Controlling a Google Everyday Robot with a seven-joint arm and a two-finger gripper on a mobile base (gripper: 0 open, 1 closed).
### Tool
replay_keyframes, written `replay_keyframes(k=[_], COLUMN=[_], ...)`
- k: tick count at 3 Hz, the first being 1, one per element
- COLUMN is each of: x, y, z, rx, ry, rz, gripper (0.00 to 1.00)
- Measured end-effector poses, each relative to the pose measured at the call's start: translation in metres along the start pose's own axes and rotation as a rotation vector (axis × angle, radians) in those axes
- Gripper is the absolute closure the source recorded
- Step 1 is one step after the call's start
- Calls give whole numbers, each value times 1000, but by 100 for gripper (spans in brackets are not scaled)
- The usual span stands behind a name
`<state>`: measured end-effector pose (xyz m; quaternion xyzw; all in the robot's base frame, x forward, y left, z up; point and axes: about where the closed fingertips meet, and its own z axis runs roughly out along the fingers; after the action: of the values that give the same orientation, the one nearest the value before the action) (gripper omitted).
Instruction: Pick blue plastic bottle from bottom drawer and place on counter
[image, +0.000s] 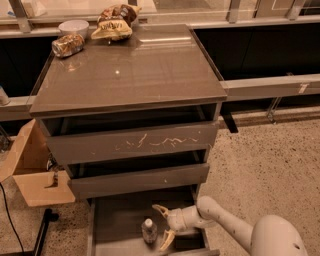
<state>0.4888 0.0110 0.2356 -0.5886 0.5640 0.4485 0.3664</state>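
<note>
The blue plastic bottle (149, 230) stands upright on the floor of the open bottom drawer (120, 215), white cap up. My gripper (163, 225) is inside the drawer just right of the bottle, fingers spread open, one fingertip (160, 208) above and one below the bottle's level, a small gap from it. The counter (130, 70) is the glossy grey-brown cabinet top above.
A crushed can (67, 45), a white bowl (73, 26) and a chip bag (114, 22) sit at the counter's back left. The scratched top drawer front (132, 142) and middle drawer (140, 180) overhang the open drawer. A cardboard box (30, 170) stands at left.
</note>
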Motion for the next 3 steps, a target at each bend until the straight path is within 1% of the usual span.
replay_keyframes(k=[1,2,3], x=[0,1,1], y=[-6,-11,-11], z=[6,21,22], rx=[2,-15,-17], ry=[-12,-41,-41], rz=[-4,-3,-3], gripper=[0,0,0])
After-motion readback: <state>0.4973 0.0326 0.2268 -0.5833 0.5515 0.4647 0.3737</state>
